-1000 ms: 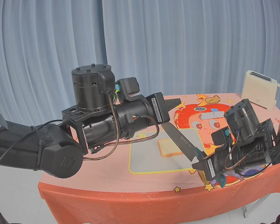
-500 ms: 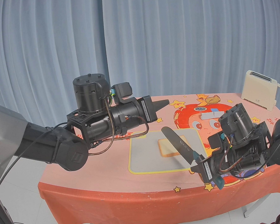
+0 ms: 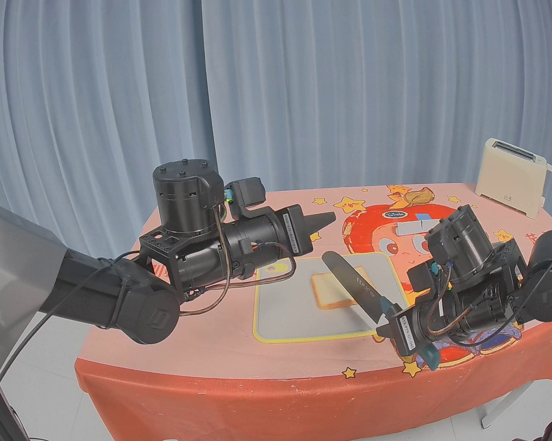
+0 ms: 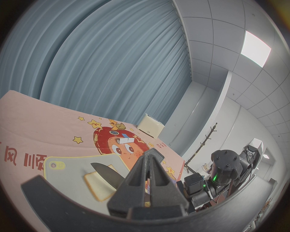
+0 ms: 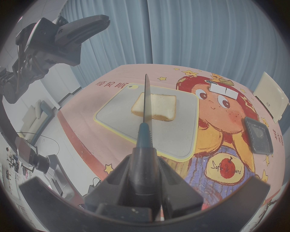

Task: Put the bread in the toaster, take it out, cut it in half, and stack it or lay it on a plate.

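One second on: pulled left gripper (image 3: 326,217), fingers pressed together on nothing, back leftward; dipped knife (image 3: 352,281), clamped in right gripper (image 3: 390,315), over the bread (image 3: 323,290) lying on the cutting board (image 3: 282,311), perhaps touching already. Clears room for halving.

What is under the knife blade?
The bread lies under the knife, flat on the board. The blade hides a strip of the bread, so whether it touches or has cut there cannot be seen.
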Tool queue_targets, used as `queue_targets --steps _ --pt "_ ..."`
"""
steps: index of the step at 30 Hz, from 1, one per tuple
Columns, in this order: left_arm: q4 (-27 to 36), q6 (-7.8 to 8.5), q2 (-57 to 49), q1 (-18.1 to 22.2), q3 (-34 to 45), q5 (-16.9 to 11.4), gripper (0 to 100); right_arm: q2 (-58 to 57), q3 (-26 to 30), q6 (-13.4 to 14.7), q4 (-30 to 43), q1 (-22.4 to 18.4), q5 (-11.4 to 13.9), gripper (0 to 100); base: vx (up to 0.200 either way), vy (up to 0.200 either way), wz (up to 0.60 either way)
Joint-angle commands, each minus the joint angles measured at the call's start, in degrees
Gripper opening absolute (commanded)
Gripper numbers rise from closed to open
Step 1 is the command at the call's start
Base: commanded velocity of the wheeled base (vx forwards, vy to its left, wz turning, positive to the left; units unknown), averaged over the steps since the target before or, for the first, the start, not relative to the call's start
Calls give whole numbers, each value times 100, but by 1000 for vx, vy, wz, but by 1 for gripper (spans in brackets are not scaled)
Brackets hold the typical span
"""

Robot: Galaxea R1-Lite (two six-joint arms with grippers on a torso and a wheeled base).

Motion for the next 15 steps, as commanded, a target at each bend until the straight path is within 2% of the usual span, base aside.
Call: queue_targets --steps 1,15 --pt "-2 -3 -2 0 1 1 0 85 -26 6 2 -8 5 0 0 0 0" --pt "-11 23 112 -26 -43 -25 0 349 -237 6 2 -79 5 0 0 0 0"
